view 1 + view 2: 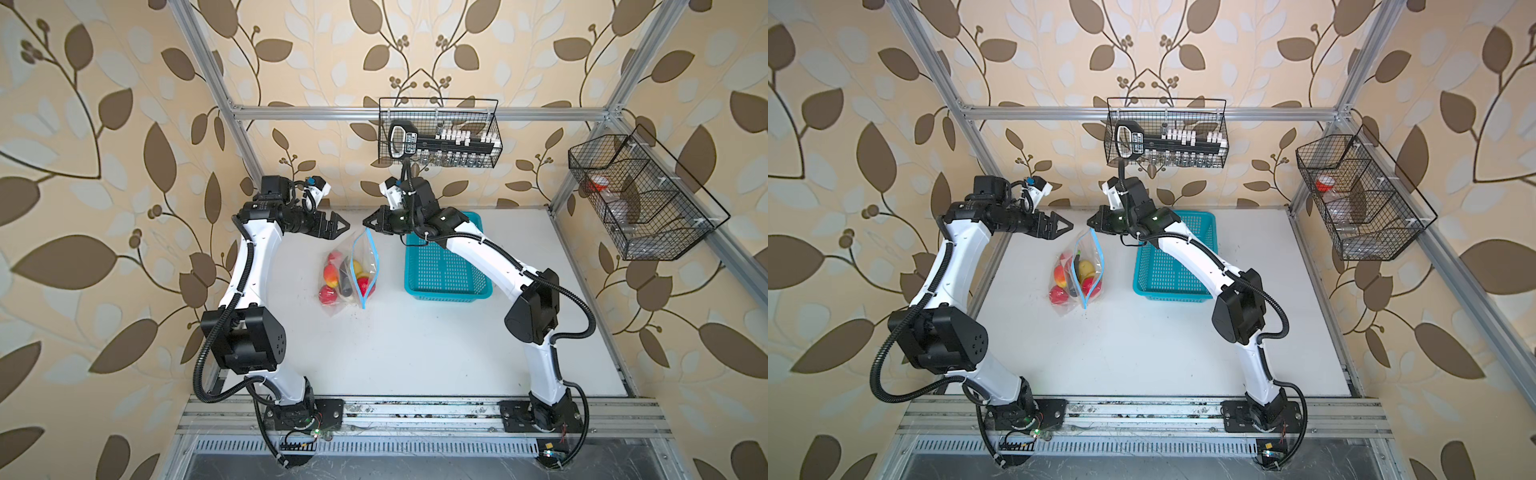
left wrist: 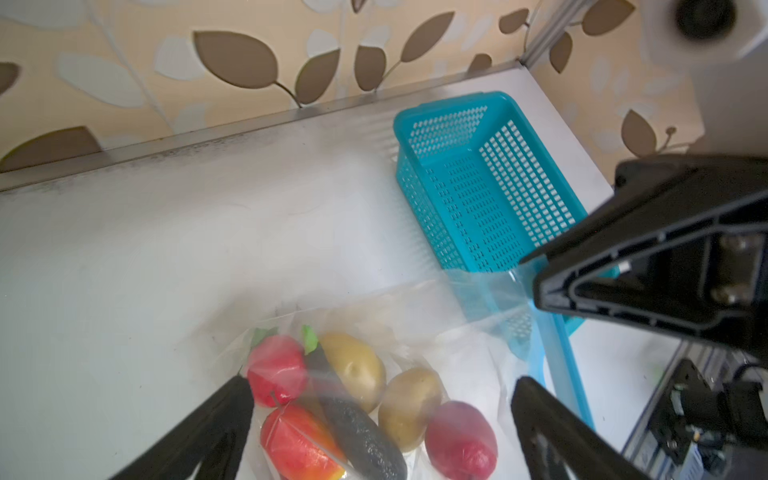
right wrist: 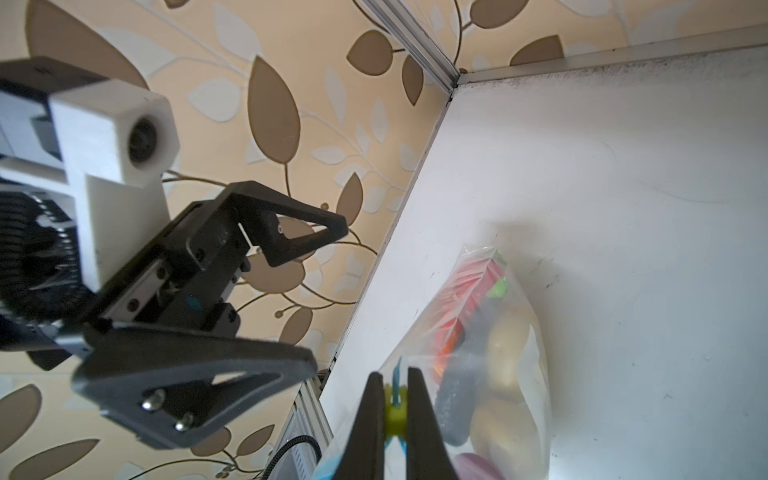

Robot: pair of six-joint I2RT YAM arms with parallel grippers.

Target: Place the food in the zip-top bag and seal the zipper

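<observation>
Zip-top bag (image 1: 332, 308), clear film: right pincer (image 3: 395, 374) grips yellowish slider (image 3: 395, 409); left pincer (image 2: 384, 380) wide.

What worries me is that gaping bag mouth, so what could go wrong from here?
1. The right gripper pinches only the slider, while the left gripper hangs open, not gripping the zip-top bag; pulling may drag the whole bag instead of closing the zipper.
2. Its strips bow wide over the food; a piece could roll out or jam the track.
</observation>
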